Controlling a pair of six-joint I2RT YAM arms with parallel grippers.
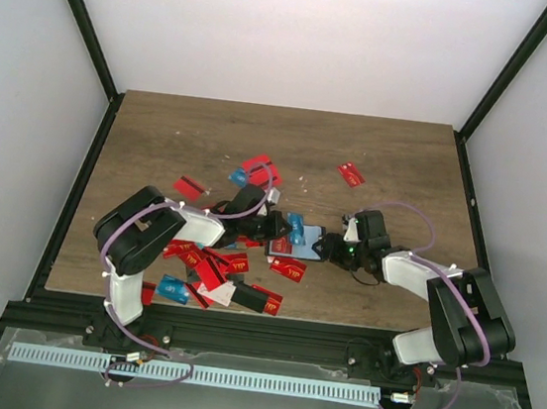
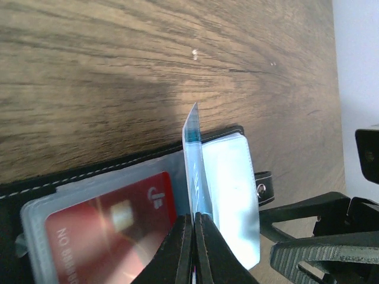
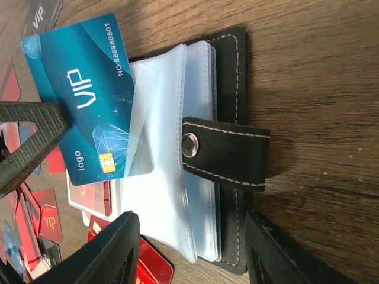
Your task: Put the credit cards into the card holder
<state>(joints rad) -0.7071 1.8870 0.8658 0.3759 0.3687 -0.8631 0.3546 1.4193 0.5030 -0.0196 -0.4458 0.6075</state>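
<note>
We found the card holder (image 3: 228,71) lying open on the bench (image 1: 163,131), with its clear sleeves (image 3: 172,195) fanned up and its strap (image 3: 228,154) flopped out on the side away from the left arm. The left end effector (image 2: 193,222) was closed on a blue card (image 3: 83,94), pinching it by one long edge. The card's short axis pointed across the holder toward the strap. The card's leading corner sat just under the lip of one sleeve, and the rest of it hung outside on the left arm's side of the holder. The pocket therefore lay straight ahead of the left end effector, along the card's own width, and we judged that arm the one placed to push it in.

The right end effector (image 3: 192,248) stood open, with one finger on each side of the holder's near end. It possibly touched the holder's edge, but we could not tell. One red card (image 2: 112,231) already sat in a sleeve, and more red cards (image 1: 211,267) lay loose beyond the holder on the left arm's side.
</note>
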